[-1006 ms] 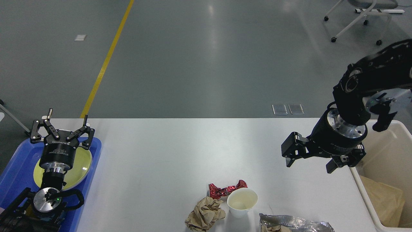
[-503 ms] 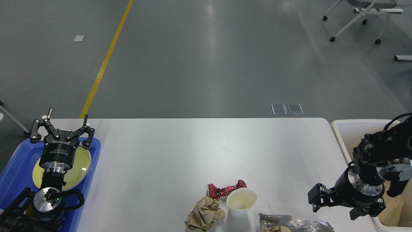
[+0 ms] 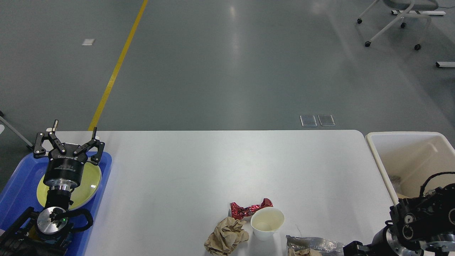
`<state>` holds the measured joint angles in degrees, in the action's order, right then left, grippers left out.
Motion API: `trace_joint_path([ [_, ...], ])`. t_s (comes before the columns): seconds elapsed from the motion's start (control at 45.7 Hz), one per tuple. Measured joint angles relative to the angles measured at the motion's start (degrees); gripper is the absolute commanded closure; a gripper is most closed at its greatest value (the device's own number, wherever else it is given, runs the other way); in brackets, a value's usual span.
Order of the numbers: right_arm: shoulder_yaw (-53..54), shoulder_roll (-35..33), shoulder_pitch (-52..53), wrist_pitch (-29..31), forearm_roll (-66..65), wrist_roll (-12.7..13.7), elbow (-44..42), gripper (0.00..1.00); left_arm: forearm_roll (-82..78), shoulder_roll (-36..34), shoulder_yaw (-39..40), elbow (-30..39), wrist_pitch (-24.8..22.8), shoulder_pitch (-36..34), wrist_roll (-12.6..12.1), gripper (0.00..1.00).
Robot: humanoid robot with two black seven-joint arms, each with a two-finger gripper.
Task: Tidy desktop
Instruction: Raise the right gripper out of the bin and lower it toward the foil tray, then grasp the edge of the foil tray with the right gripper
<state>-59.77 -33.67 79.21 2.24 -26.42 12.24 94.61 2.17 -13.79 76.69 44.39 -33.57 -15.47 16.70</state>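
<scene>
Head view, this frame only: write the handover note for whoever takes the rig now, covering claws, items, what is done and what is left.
Left claw: open, empty, above the yellow-green plate in the blue tray.
Right claw: mostly out of view at the bottom right edge, state cannot be told.
On the desktop, near edge: red foil wrapper, crumpled brown paper, white paper cup standing upright, silver foil bag.
Done: some trash already lies in the cream bin at the right.
Left: those four items remain to be cleared.
</scene>
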Motion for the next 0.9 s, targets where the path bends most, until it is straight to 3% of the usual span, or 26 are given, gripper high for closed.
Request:
trace_joint_path([
  [0.219, -0.12, 1.58, -7.39, -5.00, -0.36, 0.24, -5.99, 0.01, 0.01, 0.00, 0.00, 0.00, 0.00, 0.00, 0.00, 0.04],
  [0.503, 0.04, 2.12, -8.81, -7.90, 0.15, 0.17, -6.50, 0.08, -0.03, 0.00, 0.01, 0.00, 0.00, 0.00, 0.00, 0.04],
  [0.678, 2.00, 2.63, -9.00, -9.71, 0.68, 0.17, -6.38, 0.32, -0.03, 0.00, 0.01, 0.00, 0.00, 0.00, 0.00, 0.04],
  [0.765, 2.31, 2.98, -9.74, -9.99, 0.77, 0.22, -6.39, 0.39, -0.03, 0.00, 0.02, 0.00, 0.00, 0.00, 0.00, 0.04],
  [0.897, 2.36, 3.28, -10.56, -10.06, 0.78, 0.22, -6.45, 0.73, -0.03, 0.00, 0.03, 0.00, 0.00, 0.00, 0.00, 0.04],
])
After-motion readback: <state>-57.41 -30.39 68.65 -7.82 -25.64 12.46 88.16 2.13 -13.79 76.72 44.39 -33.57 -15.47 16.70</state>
